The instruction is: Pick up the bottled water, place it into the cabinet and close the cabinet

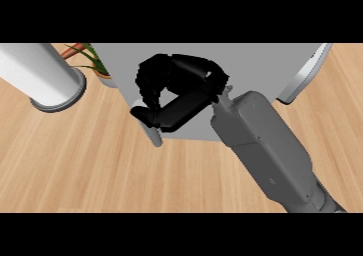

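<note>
Head view, looking steeply down. Wooden counter fills the lower part, its grain running on a slant. Grey cabinet stands at top centre, seen from above as a flat pale block. A separate white object stands at the right corner, and whether the cabinet is closed I cannot tell. Right forearm comes in from the lower right edge and runs up and left to the cabinet's front. Right hand sits bunched over the front left part of the cabinet, a dark mass against the grey. Whether it is closed on something or merely resting there I cannot tell from this angle. A narrow pale strip sticks out below the hand at the cabinet's front left corner, touching the hand's lower tip. It could be a door edge or something else; I cannot tell which. Bottled water: no clear sight of it. If it is at the cabinet, the hand covers that spot, so its place cannot be told. Left of the cabinet a thick white cylinder stands on the counter with a rim round its base. A plant shows between the cylinder and the cabinet's left side, green leaves and a reddish stem. Left hand does not show.
</note>
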